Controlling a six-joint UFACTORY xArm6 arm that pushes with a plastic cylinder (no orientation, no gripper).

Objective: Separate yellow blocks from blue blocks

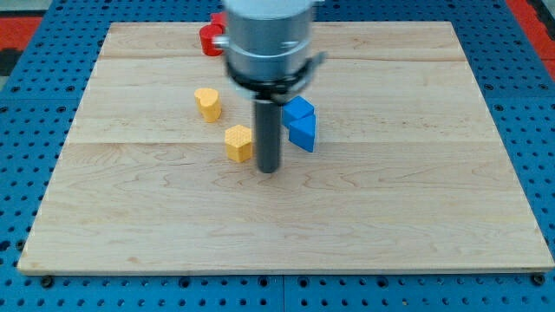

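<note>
Pale wooden worktop [416,217], two yellow blocks [208,103] [238,143], two touching blue blocks [299,109] [303,133], red block [211,39] at the view's top edge

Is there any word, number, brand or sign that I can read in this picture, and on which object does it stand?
None: no text can be read anywhere in this view.
The wooden board, yellow blocks, blue blocks and red block are plain.
The arm's grey housing is blurred; no marking can be made out on it.
My tip is plain and dark, between the yellow and blue blocks.
</note>
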